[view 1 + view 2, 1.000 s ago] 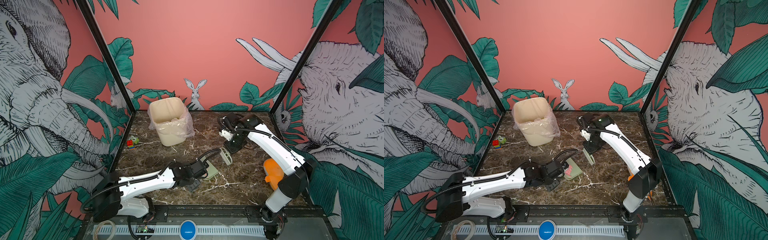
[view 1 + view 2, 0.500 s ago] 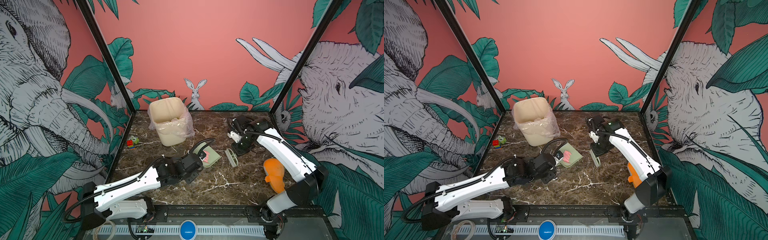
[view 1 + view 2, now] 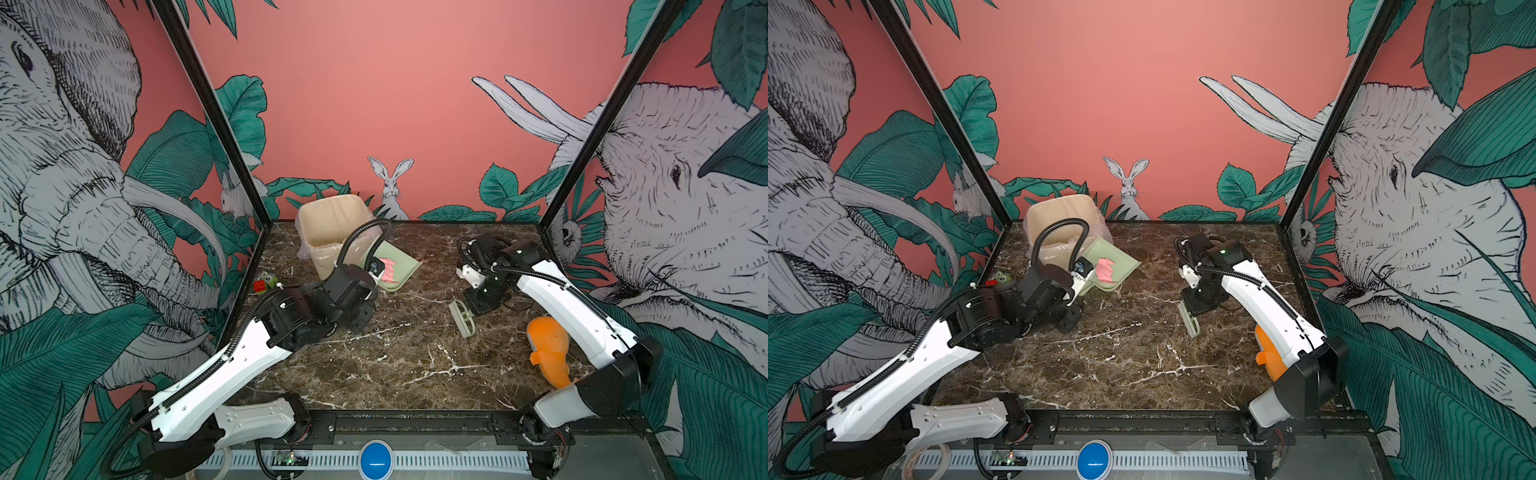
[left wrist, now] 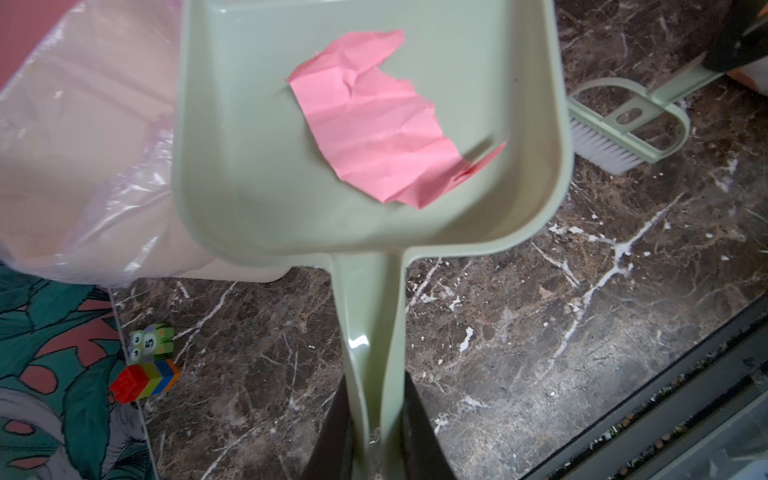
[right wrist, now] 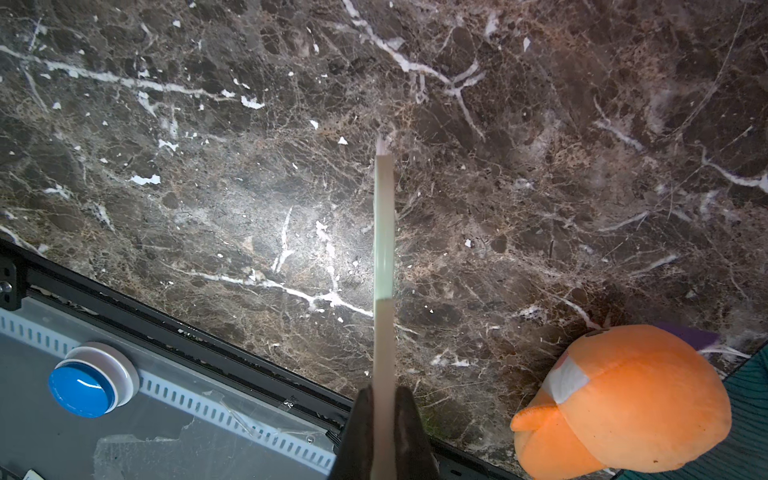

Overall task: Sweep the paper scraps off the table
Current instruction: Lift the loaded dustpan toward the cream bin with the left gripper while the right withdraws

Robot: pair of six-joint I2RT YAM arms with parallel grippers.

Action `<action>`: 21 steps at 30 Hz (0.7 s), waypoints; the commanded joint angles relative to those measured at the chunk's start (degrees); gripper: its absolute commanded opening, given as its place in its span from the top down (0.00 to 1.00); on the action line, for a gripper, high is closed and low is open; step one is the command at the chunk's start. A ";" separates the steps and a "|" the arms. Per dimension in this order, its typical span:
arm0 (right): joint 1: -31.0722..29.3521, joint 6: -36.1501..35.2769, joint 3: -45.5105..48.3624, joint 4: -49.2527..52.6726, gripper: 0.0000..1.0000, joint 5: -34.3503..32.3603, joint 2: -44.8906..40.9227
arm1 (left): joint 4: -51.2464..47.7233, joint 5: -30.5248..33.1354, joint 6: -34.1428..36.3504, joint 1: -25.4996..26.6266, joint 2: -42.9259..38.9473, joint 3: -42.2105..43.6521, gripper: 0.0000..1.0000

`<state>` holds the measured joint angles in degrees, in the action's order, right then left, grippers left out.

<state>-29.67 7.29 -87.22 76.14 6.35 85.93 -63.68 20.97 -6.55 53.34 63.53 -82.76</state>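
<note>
Across the back left of the dark marble table (image 3: 415,365) stands a beige bin (image 3: 328,224) lined with clear plastic, the largest thing on it. Both arms reach in from the near edge.

Just beside the bin, on its right in both top views, a pale green dustpan (image 4: 257,166) is held up off the table. In the left wrist view one side of it overlaps the bin's liner; I cannot tell whether they touch. The left gripper (image 4: 376,415) has its jaws closed tight on the dustpan's handle.

An orange fish toy (image 3: 548,353) lies by the right edge, partly under the right arm.

A green brush (image 3: 463,318) with white bristles is at centre right, well apart from the dustpan. The right gripper (image 5: 384,415) clamps its handle, jaws narrow. Whether the bristles touch the table I cannot tell.

One creased pink scrap (image 4: 374,124) lies flat inside the dustpan, near its back wall.

Small toy blocks (image 4: 145,378) sit at the left edge, near the bin.
</note>
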 commanded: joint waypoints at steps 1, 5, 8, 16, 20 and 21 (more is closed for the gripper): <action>0.39 0.10 0.38 0.06 1.00 0.43 -1.67 | -5.74 1.34 2.05 -3.64 0.47 -4.61 0.90; 0.60 0.01 0.56 0.06 1.00 0.59 -1.99 | -6.54 0.13 3.70 -9.34 1.48 -7.95 0.90; 0.74 -0.16 0.52 0.20 1.00 0.77 -2.17 | -6.98 -0.92 5.63 -14.78 2.36 -9.86 0.90; 1.19 -0.78 0.60 0.63 1.00 0.64 -2.79 | -5.70 -4.88 10.30 -29.68 4.24 -14.09 0.90; 1.37 -0.74 0.91 0.46 1.00 0.90 -3.13 | -2.86 -6.32 11.87 -34.96 5.30 -14.00 0.90; 1.36 -0.79 1.08 0.41 1.00 0.95 -3.22 | -2.26 -6.07 12.35 -35.70 5.82 -13.89 0.90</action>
<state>-28.56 7.07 -86.83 75.88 6.72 84.05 -68.05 16.49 3.49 19.46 68.64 -95.55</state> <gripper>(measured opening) 0.071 0.151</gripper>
